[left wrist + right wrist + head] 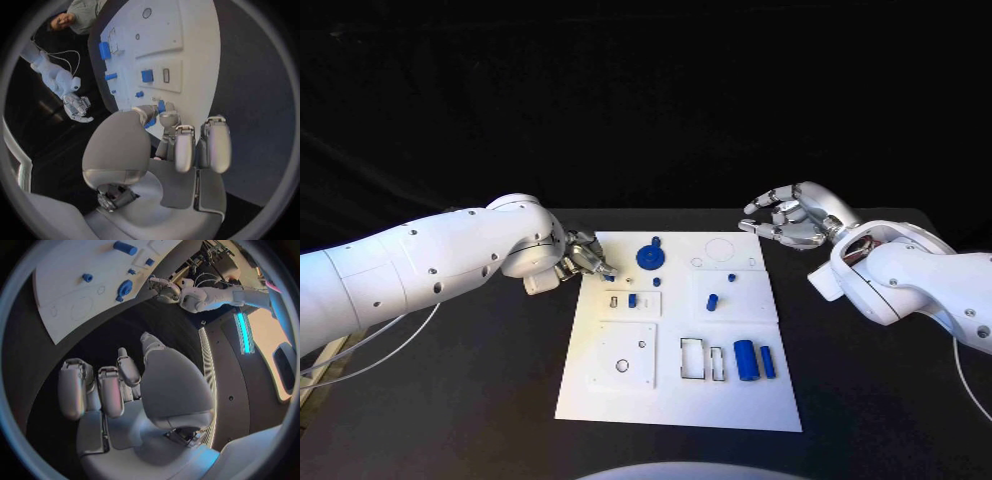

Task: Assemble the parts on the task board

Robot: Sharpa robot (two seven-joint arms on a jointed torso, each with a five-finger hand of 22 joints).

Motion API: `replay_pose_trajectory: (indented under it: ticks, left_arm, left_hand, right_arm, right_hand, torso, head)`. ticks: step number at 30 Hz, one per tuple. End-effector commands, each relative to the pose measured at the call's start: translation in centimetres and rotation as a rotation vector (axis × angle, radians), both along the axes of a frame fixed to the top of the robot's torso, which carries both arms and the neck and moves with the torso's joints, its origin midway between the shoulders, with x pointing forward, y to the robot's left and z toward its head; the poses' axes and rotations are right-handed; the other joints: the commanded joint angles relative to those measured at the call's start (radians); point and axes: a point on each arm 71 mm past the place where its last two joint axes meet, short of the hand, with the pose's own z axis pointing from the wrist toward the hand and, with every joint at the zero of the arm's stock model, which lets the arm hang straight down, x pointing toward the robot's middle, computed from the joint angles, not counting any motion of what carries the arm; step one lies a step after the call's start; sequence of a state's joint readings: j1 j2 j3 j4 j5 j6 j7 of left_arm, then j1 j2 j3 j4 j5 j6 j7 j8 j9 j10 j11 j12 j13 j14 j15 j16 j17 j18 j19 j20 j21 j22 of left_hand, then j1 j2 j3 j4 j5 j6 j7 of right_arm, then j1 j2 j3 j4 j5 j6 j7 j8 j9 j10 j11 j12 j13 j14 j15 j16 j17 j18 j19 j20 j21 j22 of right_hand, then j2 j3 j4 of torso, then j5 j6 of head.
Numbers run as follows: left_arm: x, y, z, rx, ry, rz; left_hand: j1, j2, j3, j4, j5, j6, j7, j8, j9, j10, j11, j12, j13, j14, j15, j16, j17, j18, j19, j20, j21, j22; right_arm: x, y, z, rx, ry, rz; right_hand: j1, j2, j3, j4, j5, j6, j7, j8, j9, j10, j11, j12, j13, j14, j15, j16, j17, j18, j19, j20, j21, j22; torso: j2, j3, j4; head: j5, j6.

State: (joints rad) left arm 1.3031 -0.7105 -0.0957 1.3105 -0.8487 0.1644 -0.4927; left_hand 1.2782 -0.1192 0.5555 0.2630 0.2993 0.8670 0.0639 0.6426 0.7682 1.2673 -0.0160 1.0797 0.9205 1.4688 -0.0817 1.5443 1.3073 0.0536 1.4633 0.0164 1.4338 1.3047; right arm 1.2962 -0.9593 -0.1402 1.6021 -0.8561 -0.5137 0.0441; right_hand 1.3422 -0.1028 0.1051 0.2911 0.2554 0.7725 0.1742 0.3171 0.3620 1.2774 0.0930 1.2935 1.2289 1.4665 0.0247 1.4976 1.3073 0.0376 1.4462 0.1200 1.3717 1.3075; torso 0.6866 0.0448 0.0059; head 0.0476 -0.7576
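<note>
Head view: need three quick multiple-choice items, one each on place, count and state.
1. Where is the round blue disc? A off the white task board; B at its near edge; C at its far end.
2. How many large blue cylinders lie side by side? A one; B two; C four.
3. What is the right hand doing? A holds nothing; B grips a cylinder; C presses the board.
C: the disc lies near the left hand. B: a pair lies near right. A: its fingers are empty, beyond the board's corner.
</note>
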Motion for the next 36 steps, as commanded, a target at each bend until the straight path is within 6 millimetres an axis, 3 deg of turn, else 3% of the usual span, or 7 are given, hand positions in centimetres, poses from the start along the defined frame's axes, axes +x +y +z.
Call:
replay_pose_trajectory:
  ticks: [1, 9, 13, 20, 36]
  left_arm:
    - [-0.6, -0.1, -0.1, -0.022, -0.039, 0.016]
    - [-2.1, -0.1, -0.4, 0.003, -0.088, -0.019]
    - [-2.5, -0.2, -0.8, 0.025, -0.086, -0.037]
    - [-3.0, -0.5, -1.2, 0.045, -0.082, -0.058]
    - [-3.6, -1.4, -1.5, 0.111, -0.089, -0.121]
  left_hand:
    - [-0.002, -0.008, 0.105, -0.096, -0.002, 0.007, -0.007, 0.007, 0.012, 0.009, -0.001, 0.008, 0.004, 0.087, 0.004, -0.001, 0.209, 0.001, 0.004, 0.006, 0.001, 0.001]
    - [-0.018, -0.018, 0.119, -0.09, -0.004, 0.012, -0.01, 0.02, 0.015, 0.019, -0.005, 0.022, 0.017, 0.088, 0.002, 0.001, 0.212, -0.001, 0.008, 0.004, 0.006, 0.01]
    - [-0.027, -0.023, 0.123, -0.087, -0.006, 0.017, -0.013, 0.028, 0.017, 0.025, -0.007, 0.031, 0.026, 0.089, 0.0, 0.003, 0.215, -0.002, 0.01, 0.002, 0.008, 0.014]
    - [-0.034, -0.025, 0.126, -0.084, -0.01, 0.021, -0.016, 0.036, 0.018, 0.033, -0.009, 0.042, 0.038, 0.089, -0.002, 0.004, 0.217, -0.003, 0.013, 0.001, 0.012, 0.021]
    - [-0.043, -0.031, 0.13, -0.082, -0.014, 0.029, -0.023, 0.05, 0.021, 0.048, -0.015, 0.063, 0.06, 0.091, -0.007, 0.007, 0.224, -0.006, 0.02, -0.001, 0.02, 0.037]
  right_arm:
    - [-0.1, 0.1, -0.1, -0.011, 0.002, 0.014]
    - [-0.1, 0.1, -0.2, -0.011, 0.004, 0.015]
    - [-0.1, 0.1, -0.3, -0.011, 0.006, 0.016]
    - [-0.1, 0.2, -0.3, -0.011, 0.007, 0.017]
    - [-0.1, 0.2, -0.3, -0.011, 0.007, 0.018]
  right_hand:
    - [-0.003, 0.003, -0.002, -0.004, 0.006, -0.006, 0.002, 0.007, -0.001, -0.003, -0.002, -0.002, -0.001, 0.062, -0.009, -0.003, 0.089, 0.016, -0.006, 0.001, -0.003, 0.118]
    - [-0.003, 0.003, -0.002, -0.004, 0.006, -0.006, 0.002, 0.007, -0.001, -0.003, -0.002, -0.003, -0.001, 0.062, -0.009, -0.003, 0.088, 0.016, -0.006, 0.001, -0.004, 0.118]
    - [-0.003, 0.003, -0.002, -0.004, 0.006, -0.006, 0.002, 0.007, -0.001, -0.003, -0.002, -0.003, -0.001, 0.062, -0.009, -0.003, 0.088, 0.016, -0.006, 0.001, -0.004, 0.118]
    - [-0.003, 0.003, -0.002, -0.004, 0.006, -0.006, 0.002, 0.007, -0.001, -0.003, -0.002, -0.003, -0.001, 0.062, -0.009, -0.003, 0.088, 0.016, -0.006, 0.001, -0.004, 0.118]
    - [-0.003, 0.003, -0.002, -0.004, 0.006, -0.006, 0.002, 0.007, -0.001, -0.003, -0.002, -0.003, -0.001, 0.062, -0.009, -0.003, 0.088, 0.016, -0.006, 0.001, -0.004, 0.118]
  torso:
    - [0.0, -0.0006, 0.0013]
    - [0.0, -0.0024, 0.0026]
    - [0.002, -0.0025, -0.0006]
    - [0.002, -0.0003, -0.001]
    - [0.001, 0.0005, -0.0022]
  head:
    - [0.002, -0.001]
    - [0.006, -0.003]
    - [0.009, -0.004]
    - [0.01, -0.008]
    - [0.012, -0.011]
